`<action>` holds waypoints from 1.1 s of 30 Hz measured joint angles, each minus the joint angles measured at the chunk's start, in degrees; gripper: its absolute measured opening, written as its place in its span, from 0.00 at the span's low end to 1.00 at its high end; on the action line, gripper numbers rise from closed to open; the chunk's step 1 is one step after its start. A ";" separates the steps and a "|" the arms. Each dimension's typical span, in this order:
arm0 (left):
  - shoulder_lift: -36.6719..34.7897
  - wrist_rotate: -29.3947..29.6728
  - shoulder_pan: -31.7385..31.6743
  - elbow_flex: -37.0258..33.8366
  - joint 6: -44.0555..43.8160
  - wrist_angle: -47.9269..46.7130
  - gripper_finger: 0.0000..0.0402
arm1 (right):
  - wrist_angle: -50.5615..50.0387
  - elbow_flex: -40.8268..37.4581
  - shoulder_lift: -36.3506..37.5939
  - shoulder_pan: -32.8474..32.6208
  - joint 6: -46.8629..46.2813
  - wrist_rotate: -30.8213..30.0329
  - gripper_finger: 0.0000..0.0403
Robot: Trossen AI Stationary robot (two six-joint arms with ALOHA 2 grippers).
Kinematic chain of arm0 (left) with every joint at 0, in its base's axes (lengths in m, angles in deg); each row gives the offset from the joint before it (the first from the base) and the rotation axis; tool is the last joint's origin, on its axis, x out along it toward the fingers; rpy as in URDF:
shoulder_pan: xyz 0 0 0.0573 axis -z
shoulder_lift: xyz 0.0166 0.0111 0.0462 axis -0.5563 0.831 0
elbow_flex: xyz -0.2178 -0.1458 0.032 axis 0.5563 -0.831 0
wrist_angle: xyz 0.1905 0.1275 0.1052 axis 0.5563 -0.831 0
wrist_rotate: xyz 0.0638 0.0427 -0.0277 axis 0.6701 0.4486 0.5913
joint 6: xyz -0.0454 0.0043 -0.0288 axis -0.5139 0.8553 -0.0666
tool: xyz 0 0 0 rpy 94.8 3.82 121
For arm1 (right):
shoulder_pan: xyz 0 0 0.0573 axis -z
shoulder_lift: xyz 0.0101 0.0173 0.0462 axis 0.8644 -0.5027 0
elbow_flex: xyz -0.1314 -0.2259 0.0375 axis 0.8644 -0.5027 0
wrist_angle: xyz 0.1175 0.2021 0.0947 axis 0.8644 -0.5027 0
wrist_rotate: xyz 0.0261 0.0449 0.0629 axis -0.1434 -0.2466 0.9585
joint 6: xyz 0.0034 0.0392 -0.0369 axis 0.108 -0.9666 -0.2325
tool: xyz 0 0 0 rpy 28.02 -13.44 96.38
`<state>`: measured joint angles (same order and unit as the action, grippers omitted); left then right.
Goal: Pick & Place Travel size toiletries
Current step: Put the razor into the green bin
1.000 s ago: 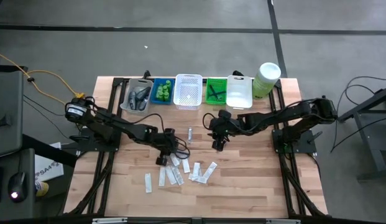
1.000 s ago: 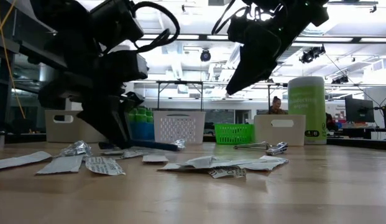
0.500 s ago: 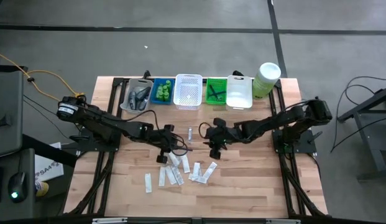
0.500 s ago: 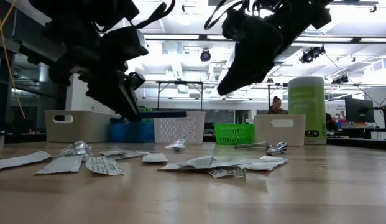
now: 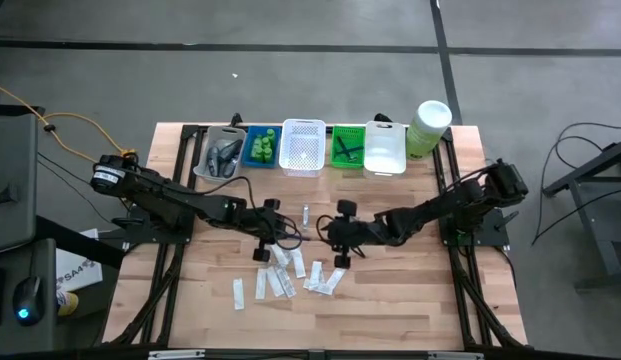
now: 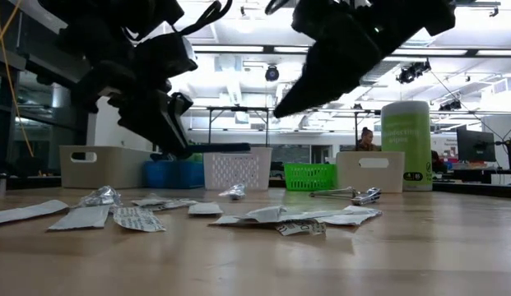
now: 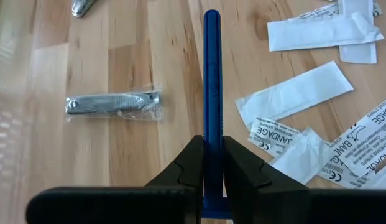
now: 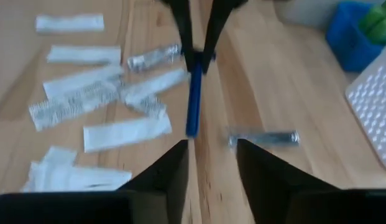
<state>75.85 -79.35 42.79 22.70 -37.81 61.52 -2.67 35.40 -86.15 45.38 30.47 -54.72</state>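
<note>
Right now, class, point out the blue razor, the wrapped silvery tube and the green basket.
blue razor [image 7: 212,74], left wrist view, mid-handle.
wrapped silvery tube [image 7: 113,104], left wrist view, its middle.
green basket [image 6: 310,176], low view, front wall.

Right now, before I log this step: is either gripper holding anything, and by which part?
The left gripper holds a blue razor by one end of its handle. The right gripper is open and empty.

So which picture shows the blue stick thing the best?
The left wrist view: the blue razor fills the middle, pinched in the left gripper. The right wrist view shows it blurry, the low view side-on and dark, and the high view hardly shows it.
</note>
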 joint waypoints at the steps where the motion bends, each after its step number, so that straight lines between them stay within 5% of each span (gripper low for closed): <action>1: 0.00 0.00 -0.02 0.00 0.00 0.06 0.09 | 1.04 0.00 0.00 0.03 0.10 0.00 0.35; 9: 0.00 0.41 0.00 1.12 0.02 0.19 0.09 | 10.59 1.18 -6.59 0.31 3.78 1.25 0.60; 14: -0.04 0.39 0.03 2.60 0.98 -0.11 0.09 | 10.46 4.97 -11.27 0.79 4.39 1.03 0.65; 23: -0.04 0.35 0.03 2.95 1.33 -0.23 0.09 | 10.11 7.10 -13.11 3.09 0.26 1.58 0.57; 33: -0.04 0.35 0.03 2.95 1.32 -0.17 0.09 | 10.32 7.10 -14.58 4.44 -2.33 6.90 0.35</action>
<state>75.81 -79.00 42.82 25.65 -36.48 61.35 7.65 42.51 -100.73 49.82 28.13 -47.82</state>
